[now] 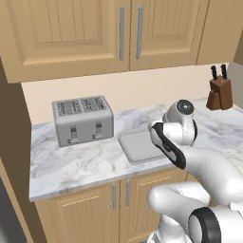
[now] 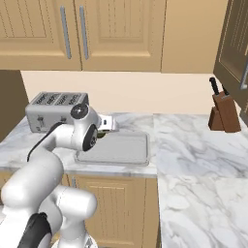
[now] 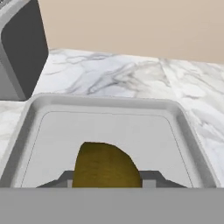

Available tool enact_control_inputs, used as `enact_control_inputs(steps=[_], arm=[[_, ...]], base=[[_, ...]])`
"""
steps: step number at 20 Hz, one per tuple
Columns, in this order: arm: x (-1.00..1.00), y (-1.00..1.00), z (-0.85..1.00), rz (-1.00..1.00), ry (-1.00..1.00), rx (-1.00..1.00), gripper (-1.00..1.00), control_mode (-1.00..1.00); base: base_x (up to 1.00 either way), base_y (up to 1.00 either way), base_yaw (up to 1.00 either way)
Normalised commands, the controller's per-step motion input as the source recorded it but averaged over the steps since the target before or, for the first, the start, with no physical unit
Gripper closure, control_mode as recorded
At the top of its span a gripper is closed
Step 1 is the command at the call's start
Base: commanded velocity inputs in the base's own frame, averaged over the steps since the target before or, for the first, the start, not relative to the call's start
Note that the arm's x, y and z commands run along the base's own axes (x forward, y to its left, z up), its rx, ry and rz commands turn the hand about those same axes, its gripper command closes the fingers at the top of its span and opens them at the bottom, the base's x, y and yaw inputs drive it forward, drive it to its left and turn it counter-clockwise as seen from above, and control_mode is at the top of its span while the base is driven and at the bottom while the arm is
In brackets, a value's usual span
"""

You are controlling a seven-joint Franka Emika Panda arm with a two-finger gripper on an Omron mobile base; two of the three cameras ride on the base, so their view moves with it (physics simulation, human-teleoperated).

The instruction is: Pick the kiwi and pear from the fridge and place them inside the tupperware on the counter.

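My gripper [image 3: 107,181] is shut on the kiwi [image 3: 105,164], an olive-brown rounded fruit held between the two fingers just above the floor of the tupperware [image 3: 105,101]. In the right base view the gripper [image 2: 103,131] hangs over the left end of the tupperware [image 2: 123,151], with a bit of green kiwi [image 2: 100,134] showing under the hand. In the left base view the arm covers the right part of the tupperware [image 1: 135,147]. The tray rests on the marble counter [image 1: 71,166]. The pear and the fridge are out of view.
A silver four-slot toaster [image 1: 83,118] [image 2: 53,109] stands just left of the tray, its dark side close by in the hand view [image 3: 22,57]. A wooden knife block [image 1: 220,92] [image 2: 224,114] sits at the far right against the wall. Upper cabinets hang overhead.
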Motion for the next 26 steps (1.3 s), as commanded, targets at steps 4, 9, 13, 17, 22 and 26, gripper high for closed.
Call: enact_control_inputs(steps=[4,9,13,17,22,26], arm=[[0.16,0.00,-0.91,0.12,0.09,0.00,1.00,-1.00],[0.32,0.15,-0.71,0.12,0.07,0.00,1.00,-1.00],[0.42,0.37,-0.63,0.05,0.08,0.00,1.00,-1.00],[0.72,0.36,-0.29,0.01,0.16,0.00,1.00,-1.00],[0.86,0.14,-0.01,0.00,0.13,0.00,1.00,-1.00],[0.80,0.00,-0.21,0.00,0.05,0.00,-1.00,-1.00]], base=[[0.00,0.00,0.00],[0.00,0.00,0.00],[0.00,0.00,0.00],[0.00,0.00,0.00],[0.00,0.00,0.00],[0.00,0.00,0.00]])
